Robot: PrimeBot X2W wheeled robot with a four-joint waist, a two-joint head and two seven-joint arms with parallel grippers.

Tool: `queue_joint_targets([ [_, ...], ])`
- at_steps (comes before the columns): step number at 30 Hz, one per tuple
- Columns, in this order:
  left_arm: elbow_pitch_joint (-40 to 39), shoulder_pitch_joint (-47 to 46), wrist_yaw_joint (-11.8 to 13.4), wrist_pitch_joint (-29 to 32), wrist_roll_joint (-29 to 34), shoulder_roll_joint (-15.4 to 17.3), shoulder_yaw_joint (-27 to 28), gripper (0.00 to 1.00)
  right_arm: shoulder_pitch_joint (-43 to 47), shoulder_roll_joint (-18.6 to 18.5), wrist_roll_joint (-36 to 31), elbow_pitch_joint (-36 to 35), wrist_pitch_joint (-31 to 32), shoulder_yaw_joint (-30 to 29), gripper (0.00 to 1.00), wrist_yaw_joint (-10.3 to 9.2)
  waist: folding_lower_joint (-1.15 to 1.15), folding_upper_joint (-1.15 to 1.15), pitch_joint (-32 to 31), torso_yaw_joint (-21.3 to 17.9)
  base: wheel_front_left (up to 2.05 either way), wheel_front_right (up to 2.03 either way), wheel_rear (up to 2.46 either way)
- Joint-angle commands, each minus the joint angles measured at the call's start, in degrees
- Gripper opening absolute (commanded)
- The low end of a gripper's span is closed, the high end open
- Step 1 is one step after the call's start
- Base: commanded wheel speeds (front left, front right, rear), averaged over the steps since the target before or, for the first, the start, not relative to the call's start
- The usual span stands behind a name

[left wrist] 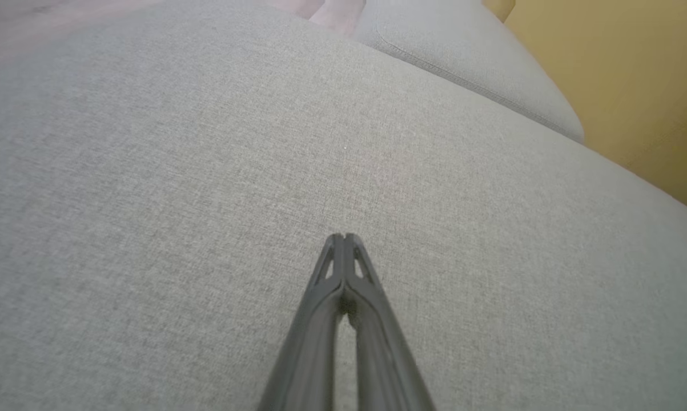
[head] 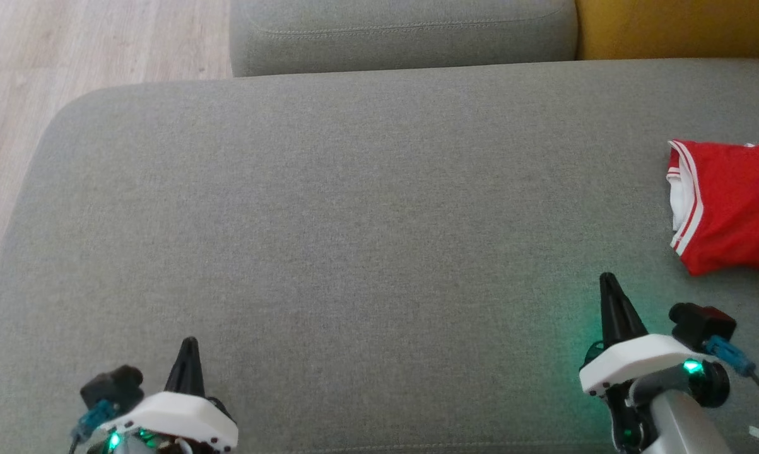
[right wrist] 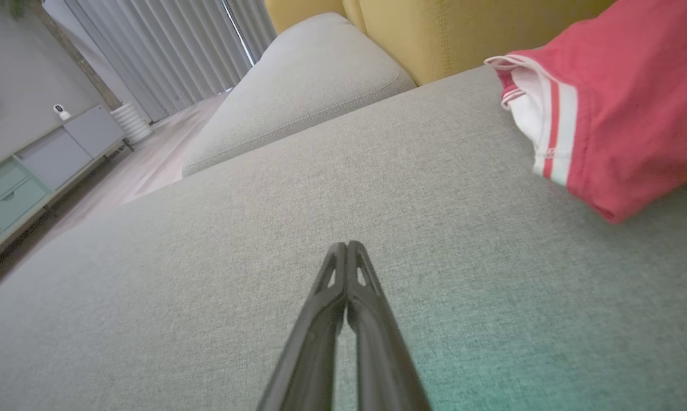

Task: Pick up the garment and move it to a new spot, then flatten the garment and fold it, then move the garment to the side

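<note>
One red garment (head: 735,208) lies at the seat (head: 354,208)'s right edge, cut by the frame; broad bare fabric runs left to the rounded edge & floor (head: 70,57). Two claws, left claw (head: 188,343) & right claw (head: 607,279), both pinched together, empty; right one near garment, apart.

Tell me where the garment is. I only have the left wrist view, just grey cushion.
Observer: The red garment lies on the cushion at the head view's far right, ahead and to the right of the right pincer.
Operator: Report that pincer's state.
Observer: Shut, empty, apart from the garment.
Operator: Describe the garment's near edge.
Observer: Its open hem carries white stripes.
</note>
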Motion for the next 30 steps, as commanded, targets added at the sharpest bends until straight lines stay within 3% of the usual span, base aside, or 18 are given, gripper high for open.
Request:
queue_joint_targets([
  [1, -2.24, -2.45, -0.39, 0.37, -2.04, 0.33, 0.98, 0.0, -1.61, -0.17, 2.3, -2.46, 0.39, -0.23, 0.0, 0.04, 0.0, 0.0, -0.05, 0.01, 0.0, 0.0, 0.0],
  [30, -4.32, -3.77, -2.88, 4.97, -20.0, 0.48, 3.92, 0.0, -0.15, -0.19, 21.46, -7.34, 4.98, -2.41, 0.0, 0.08, 0.0, 0.0, -0.72, 0.13, 0.0, 0.0, 0.0],
])
